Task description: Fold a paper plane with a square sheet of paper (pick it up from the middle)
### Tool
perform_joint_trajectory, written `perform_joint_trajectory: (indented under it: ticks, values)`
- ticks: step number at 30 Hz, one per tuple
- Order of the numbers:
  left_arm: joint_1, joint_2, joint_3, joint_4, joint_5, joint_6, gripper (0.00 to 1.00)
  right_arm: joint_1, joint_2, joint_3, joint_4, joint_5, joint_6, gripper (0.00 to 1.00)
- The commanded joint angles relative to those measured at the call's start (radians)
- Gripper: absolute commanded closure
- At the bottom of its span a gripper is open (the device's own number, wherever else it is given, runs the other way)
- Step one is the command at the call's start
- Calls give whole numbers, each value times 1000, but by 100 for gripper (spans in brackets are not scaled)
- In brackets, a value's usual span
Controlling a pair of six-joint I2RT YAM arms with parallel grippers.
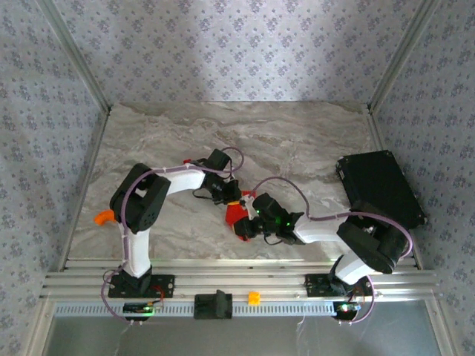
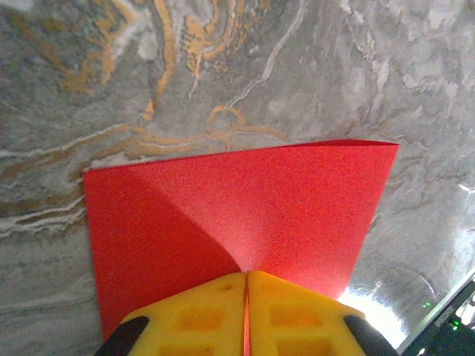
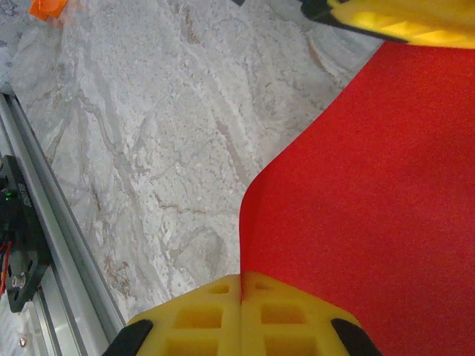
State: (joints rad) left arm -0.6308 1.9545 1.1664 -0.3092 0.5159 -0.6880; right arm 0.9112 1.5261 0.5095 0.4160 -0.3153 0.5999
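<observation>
The left gripper [image 2: 246, 277] is closing, and the right gripper [image 3: 241, 280] is clenched, each on a border of the square sheet of paper [image 2: 245, 208] at the middle of the table [image 1: 297, 133]. Bare marble lies open toward the far edge and the far corners. A black box [image 1: 380, 185] crowds the right edge, and a small orange object [image 1: 104, 217] sits near the left edge.

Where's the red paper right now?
In the top view, the square sheet of paper is near the middle of the table, gripped by the right gripper as the left gripper closes on it.
</observation>
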Motion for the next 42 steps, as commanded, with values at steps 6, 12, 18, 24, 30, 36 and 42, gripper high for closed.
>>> perform_joint_trajectory:
  ticks: [6,12,18,24,30,36,42]
  values:
    - [-7,12,-27,-62,-63,25,91,-85,-9,-26,-9,-43,49,98]
    - [-6,-1,-38,-44,-68,4,93,-109,-14,-16,-56,-18,41,98]
    - [-4,-11,-45,-30,-63,-10,93,-112,-7,5,-94,4,38,98]
    - [-5,-16,-53,-25,-60,-14,93,-112,-4,20,-115,25,36,98]
    - [-6,-20,-54,-25,-60,-14,93,-112,-4,43,-155,47,37,97]
    - [-7,-22,-59,-22,-60,-18,93,-112,-4,56,-182,58,3,97]
    - [-8,-23,-57,-18,-57,-22,93,-112,-4,61,-208,77,-3,97]
